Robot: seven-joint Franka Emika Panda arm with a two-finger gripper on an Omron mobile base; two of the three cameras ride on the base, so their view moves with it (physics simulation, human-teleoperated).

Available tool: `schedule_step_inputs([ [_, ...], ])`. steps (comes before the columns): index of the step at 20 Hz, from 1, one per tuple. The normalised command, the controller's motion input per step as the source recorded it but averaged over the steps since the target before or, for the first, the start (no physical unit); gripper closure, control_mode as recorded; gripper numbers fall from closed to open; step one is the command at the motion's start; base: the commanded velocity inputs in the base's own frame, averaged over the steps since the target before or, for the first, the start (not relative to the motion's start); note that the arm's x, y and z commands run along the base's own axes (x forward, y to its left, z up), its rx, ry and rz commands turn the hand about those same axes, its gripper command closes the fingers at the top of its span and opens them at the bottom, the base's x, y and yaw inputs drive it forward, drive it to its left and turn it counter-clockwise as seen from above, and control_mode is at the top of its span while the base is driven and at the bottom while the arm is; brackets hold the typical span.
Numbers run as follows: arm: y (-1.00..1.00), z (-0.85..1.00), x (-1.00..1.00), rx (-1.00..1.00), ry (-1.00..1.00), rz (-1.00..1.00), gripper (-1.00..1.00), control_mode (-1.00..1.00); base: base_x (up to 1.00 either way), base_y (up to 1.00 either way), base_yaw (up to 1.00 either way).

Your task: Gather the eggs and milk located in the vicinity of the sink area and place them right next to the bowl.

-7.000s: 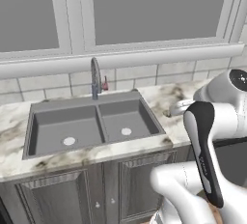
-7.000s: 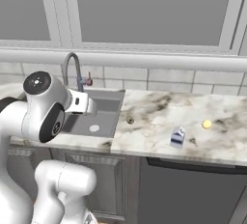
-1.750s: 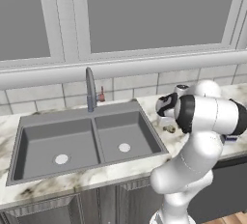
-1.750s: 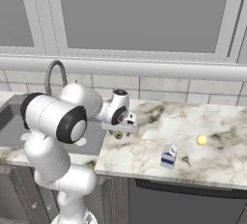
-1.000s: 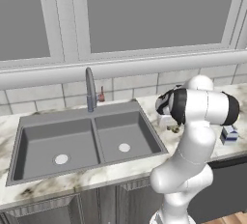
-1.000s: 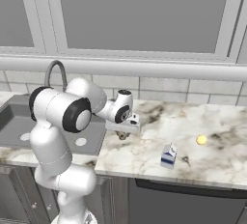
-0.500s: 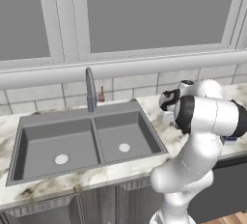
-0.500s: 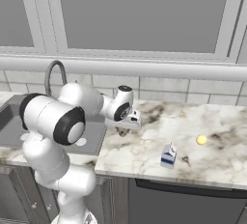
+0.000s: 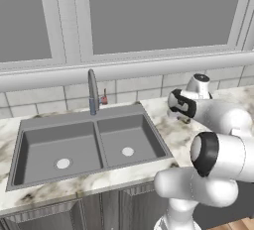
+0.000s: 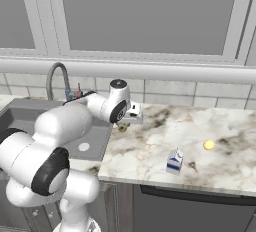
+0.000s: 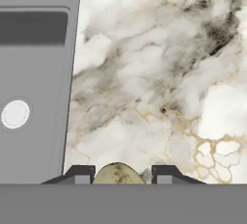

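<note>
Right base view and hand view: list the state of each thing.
gripper: closed on a small speckled ball, over the counter beside the sink.
milk carton: upright on the counter, untouched.
yellow egg: lying on the counter, apart from the carton.
faucet: no water running.

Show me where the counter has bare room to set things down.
Free: the marble counter between the sink and the milk, and the strip along the tiled wall behind the egg. Tighter: the front patch between milk and egg, and the sink's edge, where the pincer hangs shut on a speckled ball.
</note>
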Motion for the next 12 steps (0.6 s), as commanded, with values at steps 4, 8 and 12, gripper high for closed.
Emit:
schedule_step_inputs([
  [4,0.25,0.34,-0.55,-0.09,-0.17,0.03,1.0,-1.0,0.0,0.0,0.0],
  [8,0.1,0.15,-0.63,-0.05,-0.19,0.02,1.0,-1.0,0.0,0.0,0.0],
  [12,0.05,0.0,-0.63,-0.03,-0.17,0.02,1.0,-1.0,0.0,0.0,0.0],
])
